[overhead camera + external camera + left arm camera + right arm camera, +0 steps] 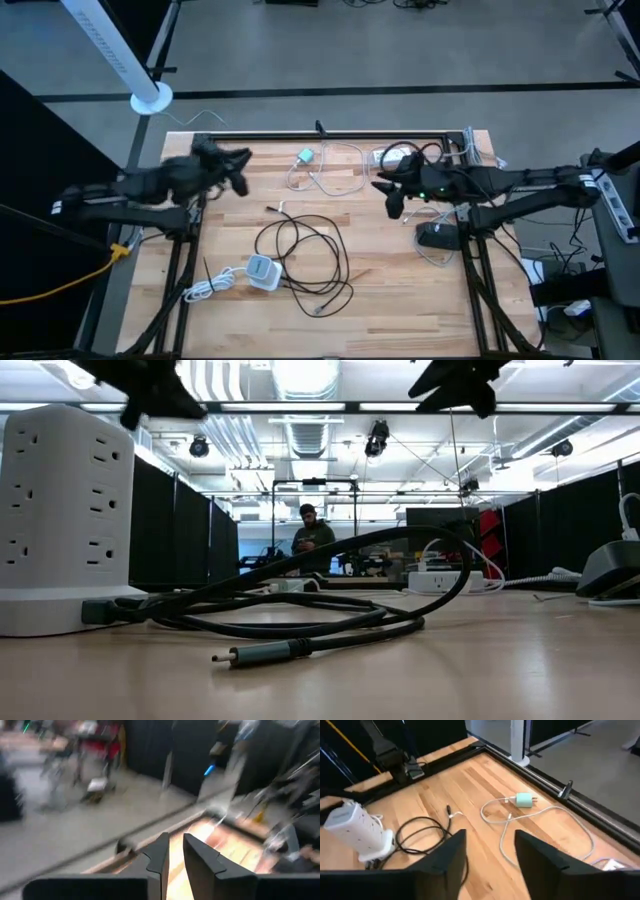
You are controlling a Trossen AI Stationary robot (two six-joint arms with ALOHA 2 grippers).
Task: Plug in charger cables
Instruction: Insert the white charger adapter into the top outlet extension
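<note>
A long black charger cable (300, 250) lies loosely coiled on the wooden table's middle, its plug tip (255, 654) resting on the wood near the front. A white cable (335, 170) lies looped farther back, beside a pale green plug adapter (305, 155). A white tower power strip (262, 272) stands near the front. My left gripper (240, 168) hovers over the far left of the table, its fingers a narrow gap apart (175, 855) around nothing. My right gripper (388, 195) hovers right of the white cable, open (490, 850) and empty.
A black device (437, 237) with a cord lies at the right edge. More white and black cables and a white block (400, 155) are heaped at the far right. A black rail (330, 133) runs along the far edge. A person (312, 535) stands far behind the table.
</note>
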